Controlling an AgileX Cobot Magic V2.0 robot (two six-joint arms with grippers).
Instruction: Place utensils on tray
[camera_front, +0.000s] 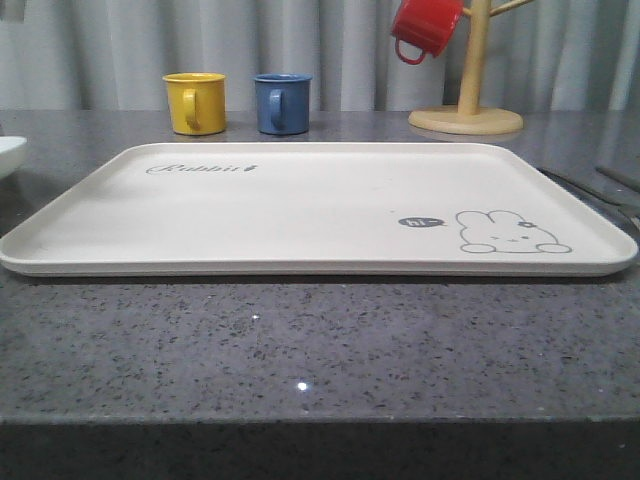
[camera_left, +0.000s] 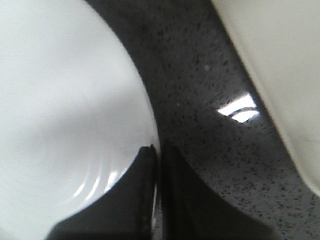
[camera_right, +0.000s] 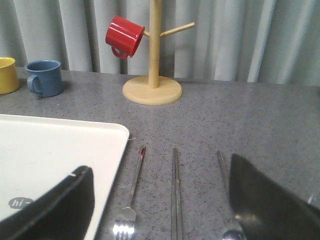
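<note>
Tray: large, flat, cream, rectangular with rounded corners and a low raised rim; long axis runs left to right across the middle of the grey speckled table. "Rabbit" script sits by its far left corner, a line-drawn rabbit with a "hi" bubble by its near right corner. Nothing lies on it.
Fork: slim, shiny silver, on the table just beside the tray's right edge; handle points toward the table's far edge, tines toward the near edge.
Chopsticks: a straight silver pair lying together, parallel to the fork, just to its right.
Spoon: furthest right, same direction, bowl at the near end, partly hidden behind a gripper finger.
Right gripper: fingers spread wide, holding nothing, hovering above the utensils' near ends.
Left gripper: fingers pressed together, gripping the rim of a white plate by the tray's left edge.
Mugs: yellow mug and blue mug stand near the table's far edge; red mug hangs on a wooden mug tree toward the far right corner.
</note>
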